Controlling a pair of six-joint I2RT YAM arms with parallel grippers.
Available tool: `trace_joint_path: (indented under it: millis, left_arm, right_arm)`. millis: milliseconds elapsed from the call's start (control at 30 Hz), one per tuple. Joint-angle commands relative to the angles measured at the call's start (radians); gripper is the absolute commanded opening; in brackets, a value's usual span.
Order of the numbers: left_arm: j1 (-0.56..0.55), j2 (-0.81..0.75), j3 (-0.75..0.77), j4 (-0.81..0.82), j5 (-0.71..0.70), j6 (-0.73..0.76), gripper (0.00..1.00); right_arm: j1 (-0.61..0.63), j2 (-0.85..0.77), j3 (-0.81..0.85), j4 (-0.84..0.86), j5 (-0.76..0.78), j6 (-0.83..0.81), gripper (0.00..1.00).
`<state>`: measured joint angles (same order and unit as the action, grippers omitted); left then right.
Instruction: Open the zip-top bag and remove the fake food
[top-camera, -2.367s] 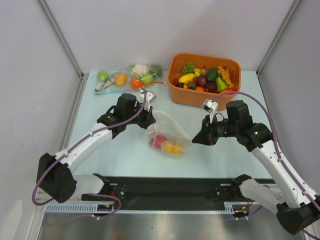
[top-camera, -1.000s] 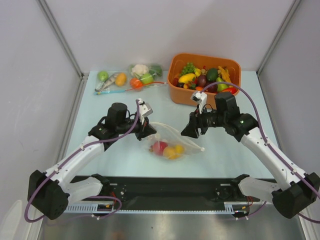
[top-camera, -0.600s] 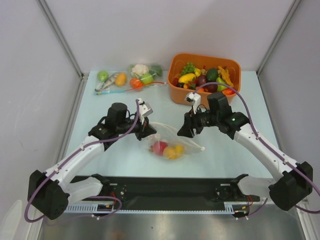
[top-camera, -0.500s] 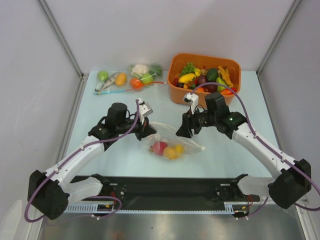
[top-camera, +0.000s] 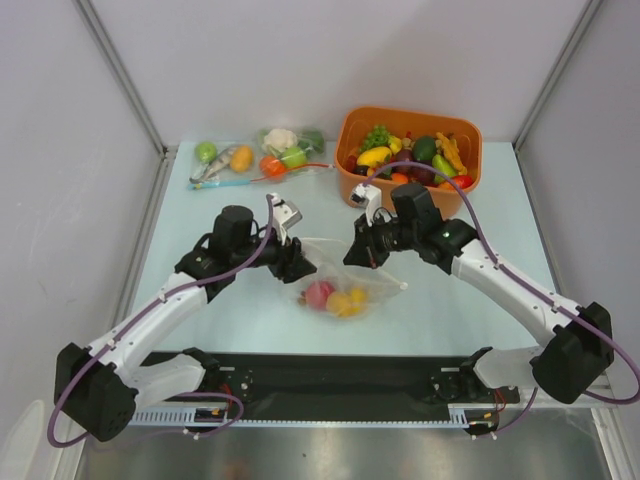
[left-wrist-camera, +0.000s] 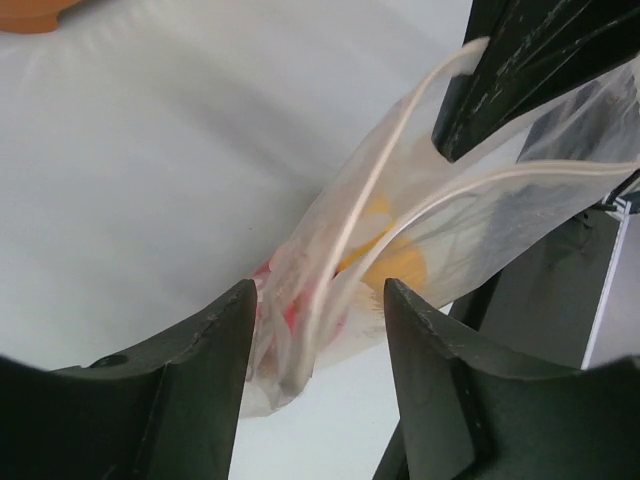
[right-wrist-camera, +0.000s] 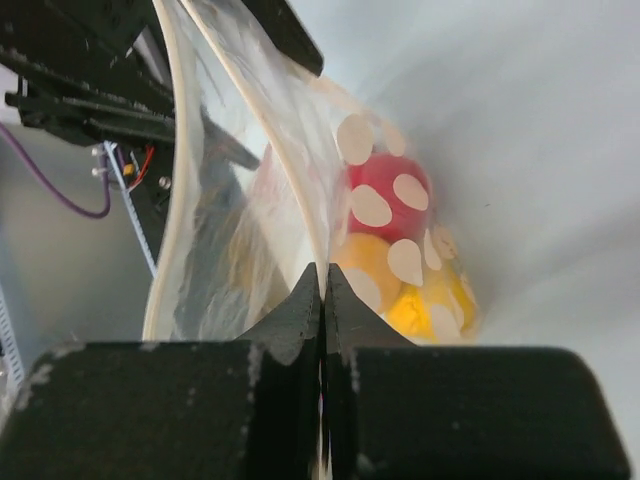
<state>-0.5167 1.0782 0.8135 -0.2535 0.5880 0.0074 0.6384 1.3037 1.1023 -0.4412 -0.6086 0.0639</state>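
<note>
The zip-top bag (top-camera: 340, 272) lies mid-table, its mouth lifted between both grippers. The fake food sits inside it: a red fruit (top-camera: 319, 292) and yellow-orange fruits (top-camera: 347, 300). In the right wrist view my right gripper (right-wrist-camera: 323, 285) is shut on one pale zip strip of the bag (right-wrist-camera: 250, 200), with the red fruit (right-wrist-camera: 385, 195) and yellow ones (right-wrist-camera: 430, 300) beyond. My left gripper (left-wrist-camera: 315, 335) stands open. The bag's folded end (left-wrist-camera: 300, 330) hangs loose between its fingers (left-wrist-camera: 200, 380), unpinched. From above, the left gripper (top-camera: 298, 263) and right gripper (top-camera: 357, 252) flank the bag's mouth.
An orange bin (top-camera: 346, 188) full of plastic fruit and vegetables stands at the back right. Two other clear bags of fake food (top-camera: 225, 160) (top-camera: 290, 150) lie at the back left. Frame posts and walls close in the sides.
My right arm has swung left to the bag and shut on its zip strip. My left gripper, shut on the bag's edge before, has opened and let it go.
</note>
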Motion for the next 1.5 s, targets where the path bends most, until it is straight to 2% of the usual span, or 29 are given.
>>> trace_joint_path:
  millis: [0,133,333,533,800,1067,1467]
  left_arm:
    - [0.000,-0.055,0.073,-0.009,-0.033,-0.064,0.62]
    - [0.000,-0.073,0.145,-0.016,-0.065,-0.122,0.69]
    - [0.000,-0.084,0.217,0.000,-0.085,-0.254,0.70]
    - [-0.022,-0.104,0.164,0.040,-0.112,-0.485,0.65]
    - [-0.132,-0.060,0.075,0.167,-0.174,-0.698,0.68]
    - [-0.183,0.018,0.076,0.287,-0.208,-0.768,0.71]
    - [-0.203,0.098,0.122,0.178,-0.296,-0.765,0.72]
  right_arm:
    - [0.001,-0.023,0.099,-0.008,0.107,0.013,0.00]
    - [-0.003,-0.024,0.154,-0.054,0.220,0.013,0.00]
    - [-0.022,-0.038,0.169,-0.059,0.349,0.051,0.00]
    - [-0.023,-0.050,0.145,-0.045,0.501,0.122,0.00]
    - [-0.009,-0.049,0.117,-0.028,0.566,0.160,0.00]
    - [0.041,-0.052,0.090,-0.039,0.599,0.159,0.00]
    - [0.102,-0.064,0.068,-0.040,0.650,0.166,0.00]
